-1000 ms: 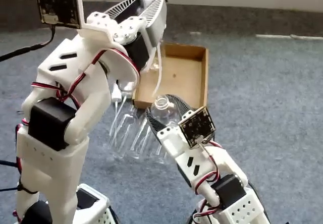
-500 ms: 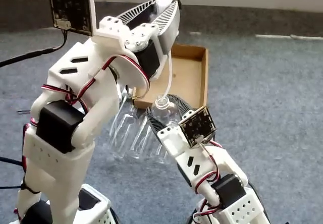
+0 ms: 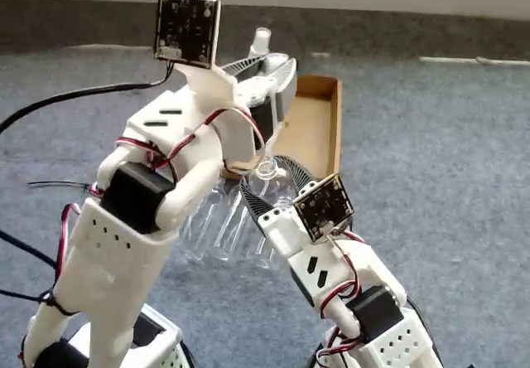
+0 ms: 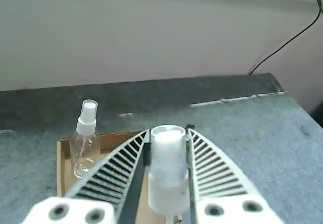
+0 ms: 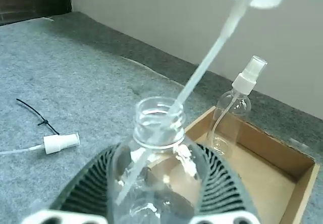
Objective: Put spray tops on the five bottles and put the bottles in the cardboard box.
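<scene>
High view: left arm has swung in and moved down over the last second. The left claw (image 3: 267, 60) now sits just above the right claw's bottle, clamped on a white spray top (image 3: 262, 38), head up.

A second ago the dip tube (image 5: 202, 70) hung beside the bottle mouth. Right wrist view now shows it through the neck and down inside the open bottle (image 5: 157, 125). The spray head is still well clear of the neck, so it's not seated or screwed.

Uncapped bottles (image 3: 217, 219) lie on the grey counter (image 3: 431, 177) beside the left arm, unmoved.

Right claw (image 3: 269, 181) hasn't shifted. It's closed round the open bottle's body, holding it roughly upright just in front of the cardboard box (image 3: 319, 123).

The box holds one capped bottle (image 4: 85, 141), standing at a corner.

Judgement: tube is threaded for bottle two; lower and twist comes next. Most of the task remains.
</scene>
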Motion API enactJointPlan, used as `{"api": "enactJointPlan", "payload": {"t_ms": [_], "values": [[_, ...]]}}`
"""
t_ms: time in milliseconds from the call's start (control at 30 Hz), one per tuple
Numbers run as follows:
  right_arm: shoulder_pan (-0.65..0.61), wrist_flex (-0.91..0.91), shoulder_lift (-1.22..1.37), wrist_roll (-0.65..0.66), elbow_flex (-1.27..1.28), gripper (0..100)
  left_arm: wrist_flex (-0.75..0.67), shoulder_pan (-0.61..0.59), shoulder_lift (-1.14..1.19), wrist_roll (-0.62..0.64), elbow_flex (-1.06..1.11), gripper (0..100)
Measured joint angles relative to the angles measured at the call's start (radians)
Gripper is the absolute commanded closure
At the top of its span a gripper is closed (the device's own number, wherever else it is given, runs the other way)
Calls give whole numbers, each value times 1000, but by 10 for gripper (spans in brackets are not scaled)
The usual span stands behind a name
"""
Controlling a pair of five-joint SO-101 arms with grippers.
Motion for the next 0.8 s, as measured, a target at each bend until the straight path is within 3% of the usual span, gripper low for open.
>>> {"api": "enactJointPlan", "payload": {"t_ms": [200, 400, 700, 800], "values": [[68, 0, 2, -92, 0, 980, 0, 3, -216, 0, 198, 980], [77, 2, 2, -109, 2, 980, -97, 37, -348, -112, 410, 975], [89, 2, 2, -120, 0, 980, -123, 118, -353, -255, 471, 970], [91, 2, 2, -120, 0, 980, -123, 123, -356, -258, 471, 886]]}}
